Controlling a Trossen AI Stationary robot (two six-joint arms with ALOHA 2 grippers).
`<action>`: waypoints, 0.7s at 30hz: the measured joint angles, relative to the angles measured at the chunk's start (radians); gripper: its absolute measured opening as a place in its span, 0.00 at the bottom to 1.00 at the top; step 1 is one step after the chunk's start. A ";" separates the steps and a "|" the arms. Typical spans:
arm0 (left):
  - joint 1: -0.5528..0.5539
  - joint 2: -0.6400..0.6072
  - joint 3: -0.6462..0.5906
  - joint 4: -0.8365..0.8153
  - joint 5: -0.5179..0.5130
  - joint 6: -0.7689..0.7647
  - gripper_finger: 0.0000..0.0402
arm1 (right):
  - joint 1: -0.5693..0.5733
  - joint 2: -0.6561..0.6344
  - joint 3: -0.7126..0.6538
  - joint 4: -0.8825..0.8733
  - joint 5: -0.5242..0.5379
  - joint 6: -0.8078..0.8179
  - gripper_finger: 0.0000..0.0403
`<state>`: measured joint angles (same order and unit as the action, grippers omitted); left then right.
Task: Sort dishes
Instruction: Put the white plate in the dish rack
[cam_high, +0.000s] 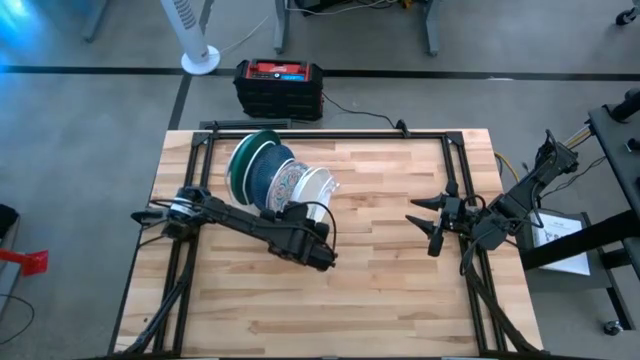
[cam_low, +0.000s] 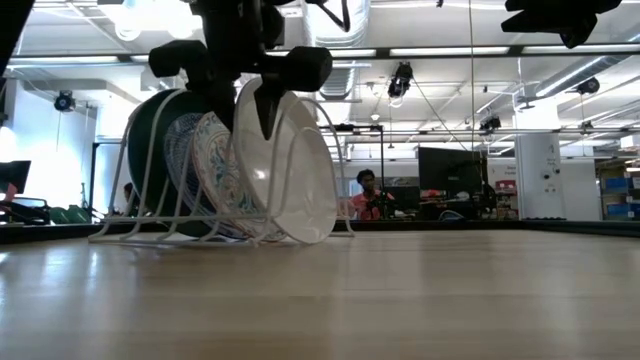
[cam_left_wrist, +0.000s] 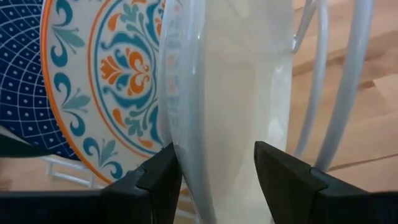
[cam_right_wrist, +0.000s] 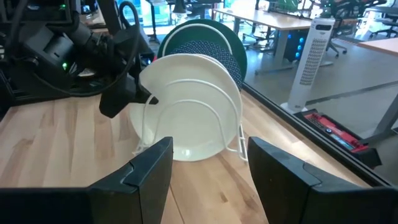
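Wooden bench (cam_high: 380, 260) under office lighting, desks and monitors way off in the back, and a person sitting behind a screen out there. All the action on my end is at the white wire rack (cam_low: 150, 225) near the bench's far left.

Step in hand, as I read it: slotting the white plate (cam_low: 290, 175) into the rack's front position. It stands on edge at the near end of the row, and the left gripper (cam_left_wrist: 214, 180) straddles its rim from above, one finger on each side. Fingers look open around the plate, so I'd call it not grasping the white plate.

Next move, my guess: make sure the plate is seated between the wires, then lift straight up so nothing drags the rim or tips the neighbour.

Count in the rack, front to back:
- white plate, one
- floral plate (cam_left_wrist: 118, 81), one
- blue patterned plate (cam_left_wrist: 22, 81), one
- green plate (cam_high: 243, 158), one

So four dishes, all upright, all in the rack. I see none loose on the bench.

Right gripper (cam_high: 432, 222) hovers over the right side of the bench, well apart from the rack, fingers spread and holding nothing.
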<state>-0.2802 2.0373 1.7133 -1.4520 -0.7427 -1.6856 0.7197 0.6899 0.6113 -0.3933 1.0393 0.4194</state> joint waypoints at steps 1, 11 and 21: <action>0.001 0.000 0.005 -0.006 0.008 0.000 0.47 | 0.000 0.000 0.000 0.000 0.000 0.000 0.49; 0.011 0.001 0.043 -0.041 0.089 0.027 0.47 | 0.000 0.000 0.000 0.000 0.000 0.000 0.49; 0.016 0.001 0.058 -0.056 0.162 0.085 0.47 | 0.000 0.000 0.000 0.000 0.000 0.000 0.49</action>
<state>-0.2642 2.0380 1.7717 -1.5079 -0.5806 -1.6008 0.7197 0.6900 0.6109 -0.3935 1.0389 0.4195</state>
